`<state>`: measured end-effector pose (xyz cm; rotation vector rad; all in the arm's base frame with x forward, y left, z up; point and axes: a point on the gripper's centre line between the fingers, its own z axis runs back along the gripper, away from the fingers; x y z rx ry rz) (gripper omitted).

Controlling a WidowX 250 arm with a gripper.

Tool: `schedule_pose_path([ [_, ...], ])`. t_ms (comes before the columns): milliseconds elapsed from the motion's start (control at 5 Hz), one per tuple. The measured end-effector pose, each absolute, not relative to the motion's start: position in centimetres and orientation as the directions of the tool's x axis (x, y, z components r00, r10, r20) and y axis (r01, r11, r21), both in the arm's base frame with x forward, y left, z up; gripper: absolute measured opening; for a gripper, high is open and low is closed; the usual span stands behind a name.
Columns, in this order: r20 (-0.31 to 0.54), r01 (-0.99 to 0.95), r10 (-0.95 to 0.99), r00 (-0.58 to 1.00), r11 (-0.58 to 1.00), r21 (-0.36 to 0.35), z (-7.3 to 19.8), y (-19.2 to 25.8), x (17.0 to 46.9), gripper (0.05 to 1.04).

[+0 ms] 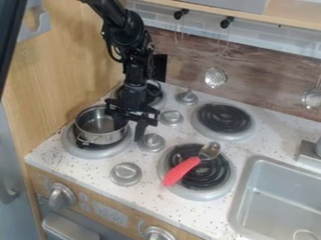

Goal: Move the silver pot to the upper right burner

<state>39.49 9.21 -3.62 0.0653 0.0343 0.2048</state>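
The silver pot sits upright on the lower left burner. Over the pot's right side hangs the black gripper, pointing down and open. One finger is inside the pot near its right wall, the other outside to the right, so they straddle the rim with a gap between them. The upper right burner has a black coil and holds nothing. The gripper hides part of the pot's right rim.
A spoon with a red handle lies across the lower right burner. Silver knobs stand between the burners. The sink is at the lower right, and a hanging strainer is behind the stove. The upper left burner is behind the gripper.
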Motion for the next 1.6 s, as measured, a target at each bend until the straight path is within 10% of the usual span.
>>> schedule_pose_path([
  [400,-0.027,-0.146,0.149,0.989,0.986,0.077,-3.3,7.9,38.4,0.084],
  [1000,0.083,0.204,-0.204,0.975,0.979,0.012,0.0,-2.5,38.5,0.058],
  [1600,0.234,0.321,-0.332,0.914,0.943,0.083,1.5,-6.7,45.6,0.058],
])
